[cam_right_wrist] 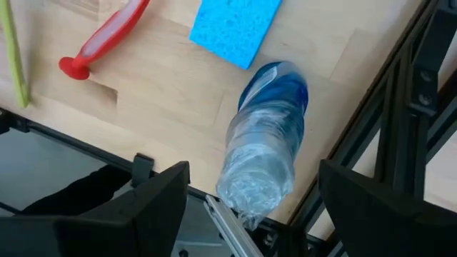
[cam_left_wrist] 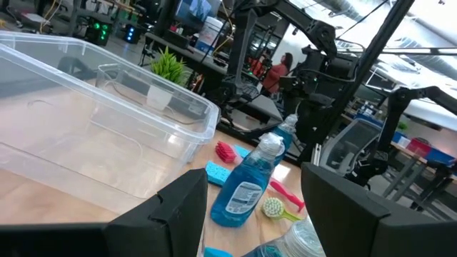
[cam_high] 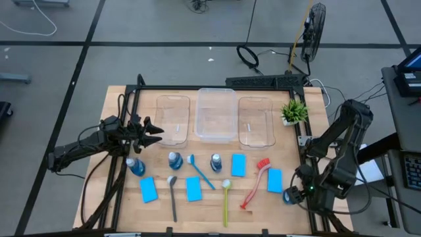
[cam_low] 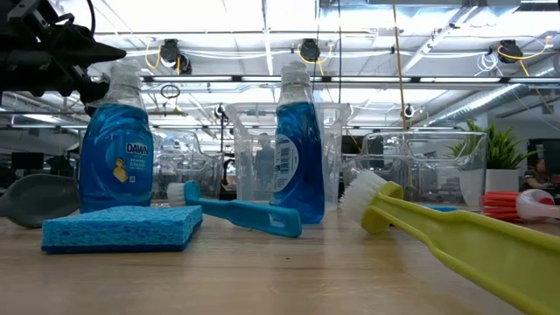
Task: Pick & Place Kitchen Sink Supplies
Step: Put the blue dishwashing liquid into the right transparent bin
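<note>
Three blue bottles (cam_high: 175, 160) stand in a row mid-table. A fourth bottle (cam_right_wrist: 268, 135) stands at the right near corner. Four blue sponges (cam_high: 194, 188) lie flat, along with the dark (cam_high: 172, 197), blue (cam_high: 200, 170), yellow-green (cam_high: 225, 201) and red (cam_high: 255, 183) brushes. My left gripper (cam_high: 154, 130) is open and hovers above and just beyond the leftmost bottle (cam_high: 135, 166), by the left tub. My right gripper (cam_right_wrist: 253, 170) is open above the corner bottle, one finger on either side of it and apart from it.
Three clear tubs (cam_high: 216, 114) stand side by side along the far side. A green potted plant (cam_high: 294, 112) is to their right. The corner bottle stands close to the table's right edge and the dark frame rail (cam_right_wrist: 400, 135). Bare wood shows along the near edge.
</note>
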